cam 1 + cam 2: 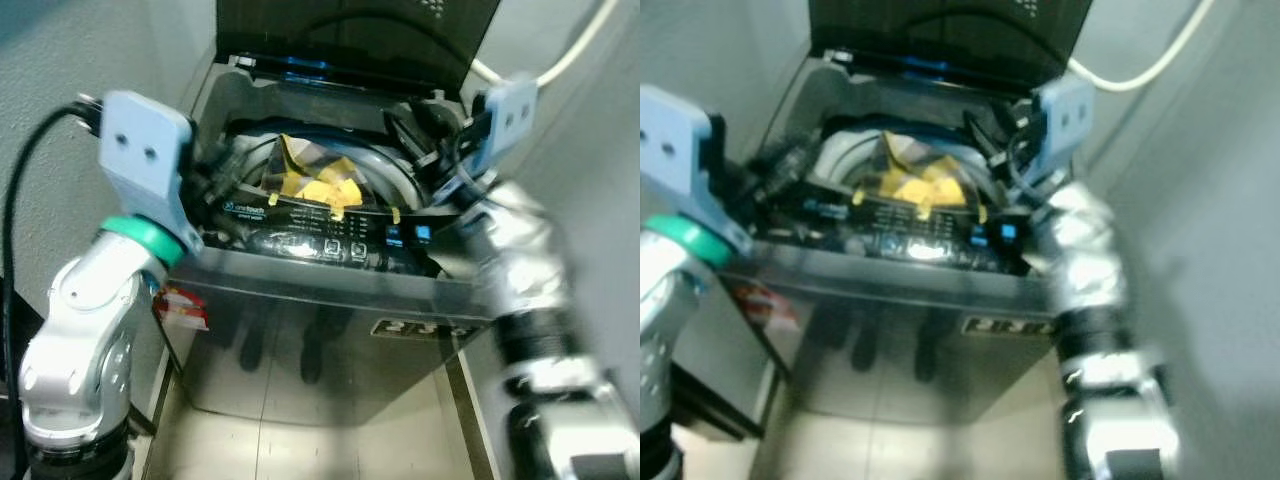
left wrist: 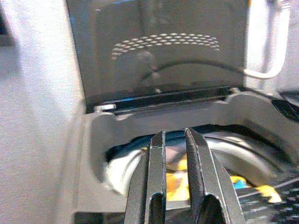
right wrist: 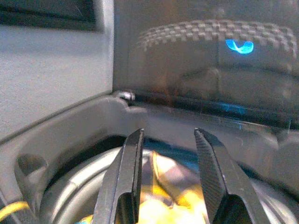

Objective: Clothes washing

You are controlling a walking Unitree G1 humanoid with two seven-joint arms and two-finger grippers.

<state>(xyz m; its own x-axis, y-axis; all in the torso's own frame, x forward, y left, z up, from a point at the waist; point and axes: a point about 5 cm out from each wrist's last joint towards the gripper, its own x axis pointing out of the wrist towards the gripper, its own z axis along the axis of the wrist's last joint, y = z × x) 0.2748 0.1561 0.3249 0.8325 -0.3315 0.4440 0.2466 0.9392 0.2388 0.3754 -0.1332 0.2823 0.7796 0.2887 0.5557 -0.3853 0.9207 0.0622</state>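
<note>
A top-loading washing machine stands with its dark lid raised. Yellow patterned clothes lie in the drum. My left gripper hovers over the left side of the opening, its fingers close together with nothing between them. My right gripper hangs over the right side of the opening, open and empty, above the clothes. In the left eye view both wrists sit at the rim, the left and the right.
The black control panel runs along the machine's front edge. A white hose hangs on the wall at the back right. Grey walls close in on both sides. A red sticker marks the left front corner, above the tiled floor.
</note>
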